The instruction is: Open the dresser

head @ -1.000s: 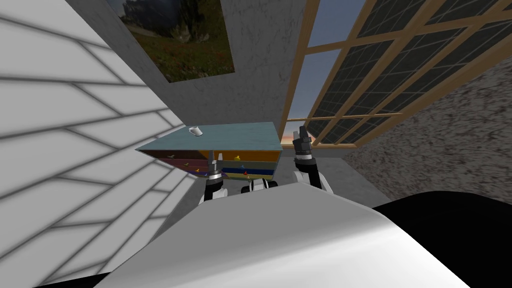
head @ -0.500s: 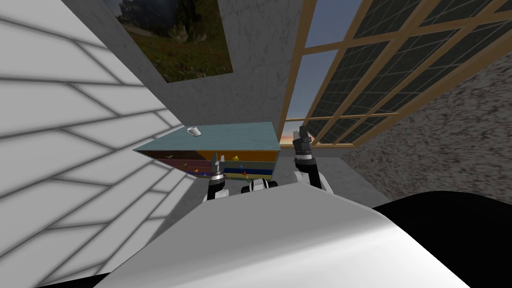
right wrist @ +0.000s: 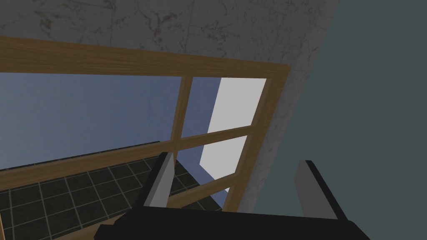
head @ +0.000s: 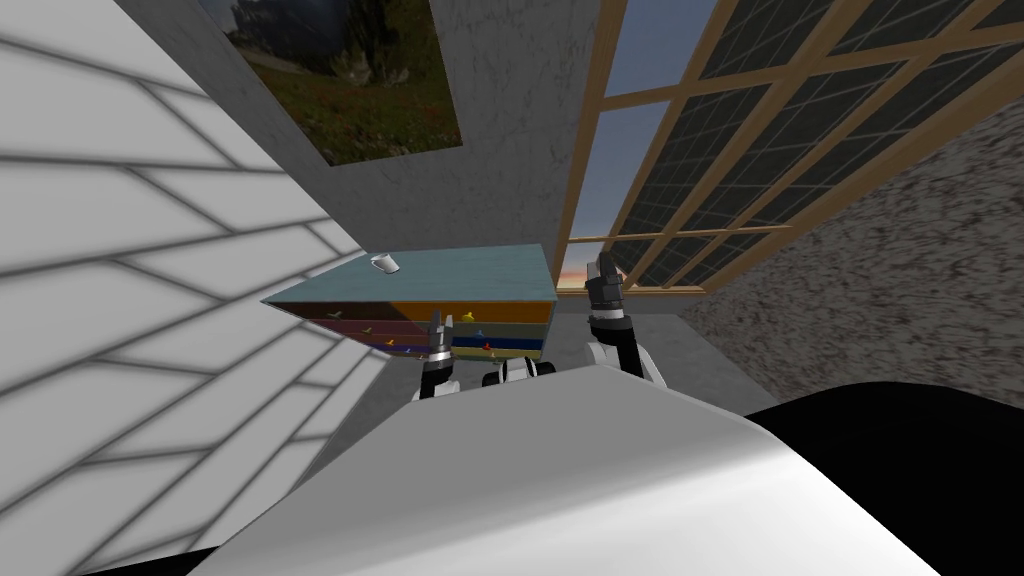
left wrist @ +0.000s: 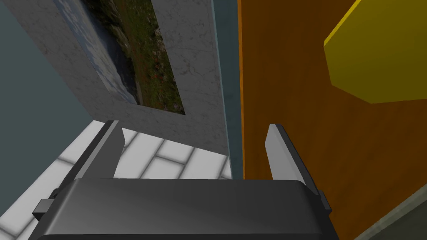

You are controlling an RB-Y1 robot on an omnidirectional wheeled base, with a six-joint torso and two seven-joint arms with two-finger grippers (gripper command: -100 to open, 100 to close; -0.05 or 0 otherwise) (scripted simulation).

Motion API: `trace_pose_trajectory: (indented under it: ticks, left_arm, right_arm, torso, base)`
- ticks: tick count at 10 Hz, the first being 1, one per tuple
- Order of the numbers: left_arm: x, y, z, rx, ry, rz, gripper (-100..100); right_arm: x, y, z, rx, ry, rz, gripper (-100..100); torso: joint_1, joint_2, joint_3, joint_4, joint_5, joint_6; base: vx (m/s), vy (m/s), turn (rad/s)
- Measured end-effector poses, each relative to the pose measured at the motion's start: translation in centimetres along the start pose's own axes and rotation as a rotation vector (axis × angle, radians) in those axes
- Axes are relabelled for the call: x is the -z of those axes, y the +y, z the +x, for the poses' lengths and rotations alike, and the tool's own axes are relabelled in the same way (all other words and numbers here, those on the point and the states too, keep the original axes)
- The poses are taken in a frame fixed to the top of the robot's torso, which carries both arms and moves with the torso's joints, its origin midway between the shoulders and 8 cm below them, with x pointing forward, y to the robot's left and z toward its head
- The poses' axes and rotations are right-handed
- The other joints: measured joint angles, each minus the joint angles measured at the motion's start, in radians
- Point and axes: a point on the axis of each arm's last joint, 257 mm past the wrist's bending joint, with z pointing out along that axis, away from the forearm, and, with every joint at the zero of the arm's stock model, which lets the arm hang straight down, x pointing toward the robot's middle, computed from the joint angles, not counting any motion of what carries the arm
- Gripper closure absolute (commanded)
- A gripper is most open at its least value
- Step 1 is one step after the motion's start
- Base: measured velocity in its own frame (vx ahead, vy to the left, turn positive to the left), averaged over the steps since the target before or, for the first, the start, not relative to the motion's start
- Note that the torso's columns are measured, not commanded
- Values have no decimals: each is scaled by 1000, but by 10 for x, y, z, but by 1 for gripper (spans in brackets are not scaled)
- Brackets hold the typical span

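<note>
My left jaws point up at the dresser (head: 470, 285), released, beside its yellow knob (left wrist: 379, 58); my right jaws, raised beside it, released.

The dresser (head: 460, 272) has a matt teal top with a faint mottle. Its orange drawer front (left wrist: 292, 125), close beside my left gripper (left wrist: 192, 127), shows faint streaks like wood grain under a flat finish. The yellow knob (left wrist: 375, 54) on it is plain, smooth and matt. My fingers (left wrist: 277, 150) are smooth light grey, and the dark body has a soft sheen. Behind the dresser, the wall (head: 500, 120) looks like veined grey stone. The window frame (head: 585, 150) to the dresser's right is grained brown wood.
</note>
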Motion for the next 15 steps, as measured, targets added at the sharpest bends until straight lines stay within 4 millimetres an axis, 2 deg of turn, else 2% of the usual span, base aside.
trace_pose_trajectory:
  ticks: [7,12,15]
  left_arm:
    - [23,55,6,-19,22,-104,-100]
    - [40,90,20,-3,18,-175,-100]
    - [46,104,30,25,0,-203,-100]
  right_arm:
    - [0,0,0,0,0,0,0]
    - [0,0,0,0,0,0,0]
    - [0,0,0,0,0,0,0]
  torso:
    - [0,-1,-1,-1,0,0]
    - [0,0,0,0,0,0]
    - [0,0,0,0,0,0]
  base:
    - [-7,-34,-16]
    - [-5,-32,-14]
    - [-4,-19,-6]
